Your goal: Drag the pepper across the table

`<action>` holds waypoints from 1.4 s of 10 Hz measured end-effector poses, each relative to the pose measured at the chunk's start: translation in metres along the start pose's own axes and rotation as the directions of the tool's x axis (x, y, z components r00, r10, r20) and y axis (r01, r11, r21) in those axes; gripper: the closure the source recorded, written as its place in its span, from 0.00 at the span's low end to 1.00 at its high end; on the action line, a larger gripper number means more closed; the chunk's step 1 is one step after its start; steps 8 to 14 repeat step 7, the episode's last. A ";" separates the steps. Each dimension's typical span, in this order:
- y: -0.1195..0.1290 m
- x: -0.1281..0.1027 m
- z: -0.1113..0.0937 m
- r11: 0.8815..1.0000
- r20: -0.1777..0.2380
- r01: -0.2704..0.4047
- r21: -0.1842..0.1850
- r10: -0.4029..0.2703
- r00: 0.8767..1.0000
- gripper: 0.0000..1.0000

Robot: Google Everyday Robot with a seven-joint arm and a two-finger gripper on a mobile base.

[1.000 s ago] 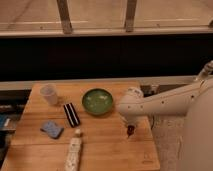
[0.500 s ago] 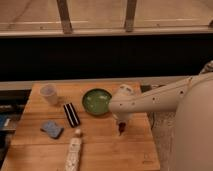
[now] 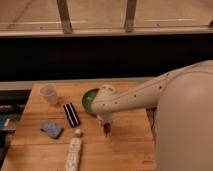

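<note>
The small dark-red pepper [image 3: 106, 129] is held in my gripper above the light-brown wooden table [image 3: 125, 145], near its middle, just in front of the green bowl [image 3: 89, 99]. My gripper [image 3: 105, 125] hangs from the white arm straight down onto the pepper, and its tip is at the pepper's upper end. The arm covers the right part of the bowl.
A clear plastic cup [image 3: 49, 93] stands at the back left. A black rectangular bar [image 3: 71, 114] lies left of the bowl. A blue sponge [image 3: 52, 129] and a white bottle [image 3: 73, 151] lie at the front left. The table's right edge is near my arm.
My gripper and the pepper have moved leftward across the table, from the right side to the middle in front of the bowl. The arm now covers part of the bowl.
</note>
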 end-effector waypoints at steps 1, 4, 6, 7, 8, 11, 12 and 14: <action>0.024 0.002 0.002 0.998 -0.009 0.061 -0.006 -0.061 0.998 1.00; 0.086 0.005 0.007 0.975 -0.029 0.222 -0.021 -0.223 0.974 1.00; 0.116 0.012 0.010 0.952 -0.041 0.304 -0.043 -0.306 0.951 1.00; 0.125 0.014 0.009 0.943 -0.034 0.325 -0.068 -0.328 0.944 0.97; 0.125 0.014 0.009 0.943 -0.034 0.325 -0.068 -0.328 0.944 0.97; 0.125 0.014 0.009 0.943 -0.034 0.325 -0.068 -0.328 0.944 0.97; 0.125 0.014 0.009 0.943 -0.034 0.325 -0.068 -0.328 0.944 0.97; 0.125 0.014 0.009 0.943 -0.034 0.325 -0.068 -0.328 0.944 0.97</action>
